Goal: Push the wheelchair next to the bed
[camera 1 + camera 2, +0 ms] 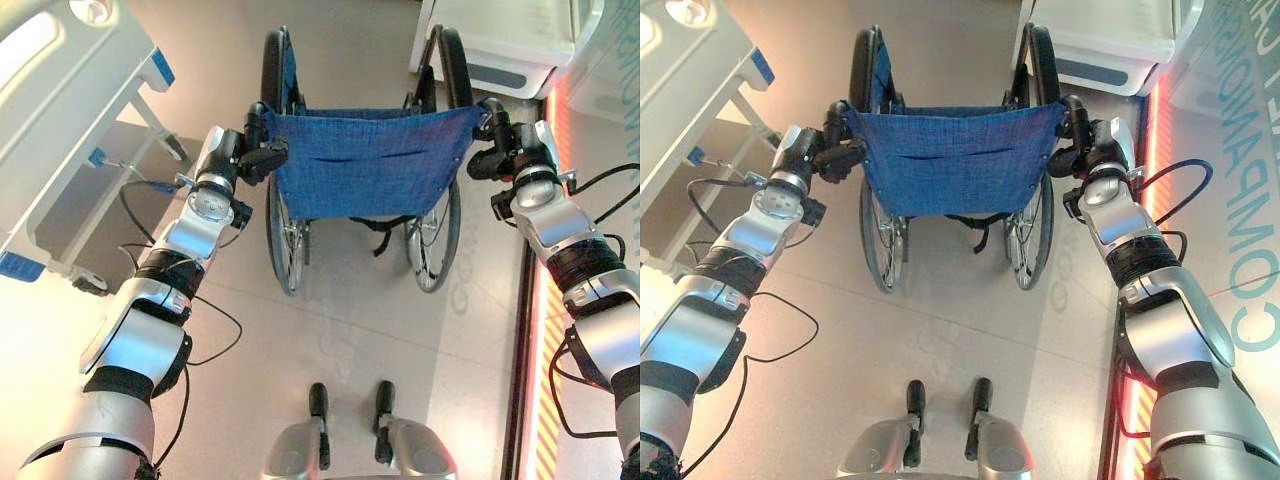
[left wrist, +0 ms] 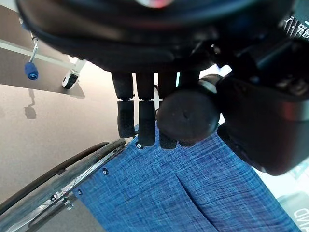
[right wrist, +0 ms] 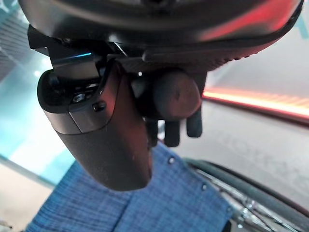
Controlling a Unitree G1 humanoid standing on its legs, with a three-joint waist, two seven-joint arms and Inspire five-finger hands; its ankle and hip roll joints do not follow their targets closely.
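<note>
My left hand [image 1: 262, 152] and right hand [image 1: 497, 150] each gripped a push handle of the wheelchair [image 1: 366, 165] at twelve o'clock. The bed [image 1: 70, 110] lay at ten o'clock, nearer my left.

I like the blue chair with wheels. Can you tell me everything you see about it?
The wheelchair is seen from behind and above. It has a blue woven cloth backrest, two big black-tyred wheels with silver spokes, and black straps hanging underneath. It stands upright on the pale floor, with the bed off to its left. The left hand and right hand curl their fingers round its two black push handles.
</note>
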